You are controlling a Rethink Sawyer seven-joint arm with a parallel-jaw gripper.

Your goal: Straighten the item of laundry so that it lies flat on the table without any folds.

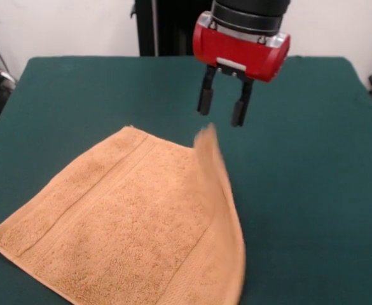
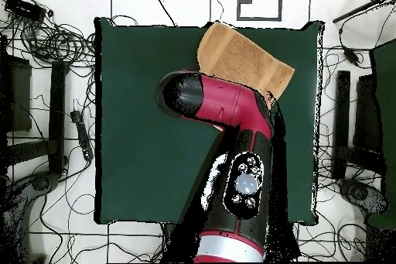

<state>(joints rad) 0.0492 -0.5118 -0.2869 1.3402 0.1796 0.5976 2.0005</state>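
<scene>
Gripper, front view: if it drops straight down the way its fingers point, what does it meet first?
Probably the raised, blurred corner of the towel, which sits just below the open gripper. Depth is unclear, so it could instead slip past and land on the bare green table.

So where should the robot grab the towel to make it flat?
Probably the raised corner of the towel, which stands up blurred just below the open gripper. Coming straight down from above suits it: that edge is lifted off the table, so fingers could close on either side, then pull outward.
</scene>
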